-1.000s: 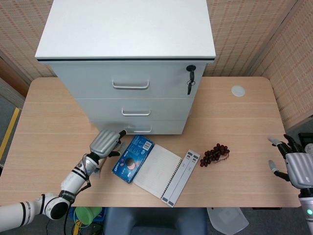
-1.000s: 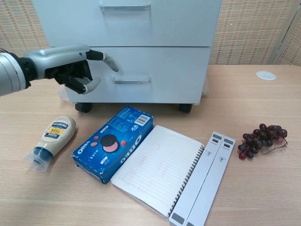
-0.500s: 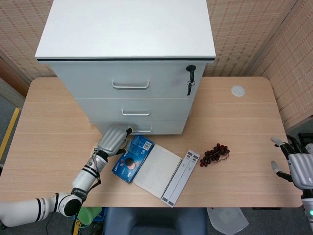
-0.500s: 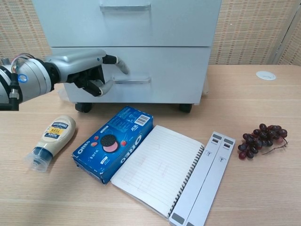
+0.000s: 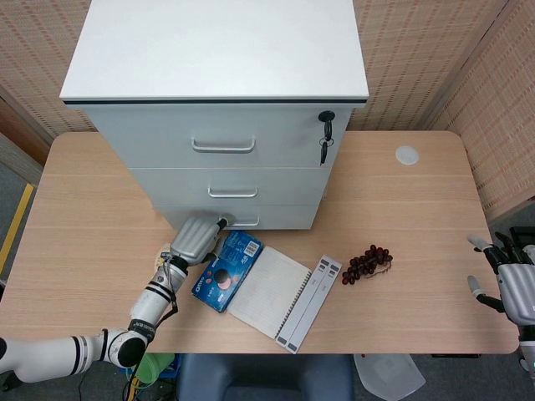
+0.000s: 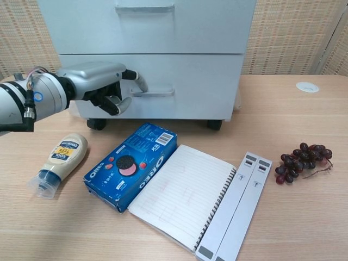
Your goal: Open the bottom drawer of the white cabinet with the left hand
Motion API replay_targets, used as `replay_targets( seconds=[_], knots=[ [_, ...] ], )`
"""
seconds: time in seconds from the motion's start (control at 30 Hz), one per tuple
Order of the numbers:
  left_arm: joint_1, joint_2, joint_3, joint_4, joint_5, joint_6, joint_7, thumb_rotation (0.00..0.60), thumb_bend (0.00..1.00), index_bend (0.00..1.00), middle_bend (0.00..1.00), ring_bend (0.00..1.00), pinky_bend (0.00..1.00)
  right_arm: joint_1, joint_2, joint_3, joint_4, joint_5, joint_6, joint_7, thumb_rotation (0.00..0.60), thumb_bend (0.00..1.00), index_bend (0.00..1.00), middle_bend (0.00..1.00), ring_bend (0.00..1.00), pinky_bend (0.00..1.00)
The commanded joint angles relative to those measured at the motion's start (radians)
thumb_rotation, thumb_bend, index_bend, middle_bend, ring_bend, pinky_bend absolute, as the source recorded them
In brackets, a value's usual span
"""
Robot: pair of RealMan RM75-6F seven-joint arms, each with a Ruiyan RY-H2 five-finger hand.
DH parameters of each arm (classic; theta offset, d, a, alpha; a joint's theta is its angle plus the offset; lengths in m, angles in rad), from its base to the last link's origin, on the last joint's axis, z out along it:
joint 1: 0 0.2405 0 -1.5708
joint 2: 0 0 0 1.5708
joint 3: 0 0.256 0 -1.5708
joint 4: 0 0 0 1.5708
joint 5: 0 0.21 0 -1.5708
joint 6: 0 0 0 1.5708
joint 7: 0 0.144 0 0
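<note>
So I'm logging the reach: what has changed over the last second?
The left hand moved right to the bottom drawer's silver handle; its fingertips now reach the handle's left end, grip unclear. The drawer stays closed, and the table items lie unmoved.

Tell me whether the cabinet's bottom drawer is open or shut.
Shut: the bottom drawer front sits flush under the drawer above, left hand at its handle.

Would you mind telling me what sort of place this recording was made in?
Probably an office or lab test area: a white cabinet with drawers and a key in its lock stands on a wooden table, woven wall panels stand behind it, and an open notebook lies on the table.
</note>
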Motion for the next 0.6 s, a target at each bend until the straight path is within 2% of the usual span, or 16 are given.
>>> replay_targets(
  seconds=[0.03, 0.33, 0.6],
  knots=[
    [-0.005, -0.003, 0.006, 0.001, -0.004, 0.006, 0.015, 0.600, 0.58, 0.26, 0.97, 1.00, 1.00, 0.000, -0.001, 0.000, 0.002, 0.000, 0.000, 0.001, 0.600, 0.35, 0.18, 0.30, 0.18, 0.22],
    [-0.021, -0.020, 0.005, 0.009, -0.035, 0.018, 0.049, 0.600, 0.58, 0.27, 0.97, 1.00, 1.00, -0.005, -0.002, 0.000, 0.008, 0.003, 0.002, 0.008, 0.600, 0.35, 0.18, 0.30, 0.18, 0.22],
    [-0.013, -0.012, 0.031, -0.021, -0.015, 0.050, 0.073, 0.600, 0.58, 0.27, 0.97, 1.00, 1.00, -0.007, -0.004, -0.001, 0.013, 0.001, 0.004, 0.012, 0.600, 0.35, 0.18, 0.30, 0.18, 0.22]
  ],
)
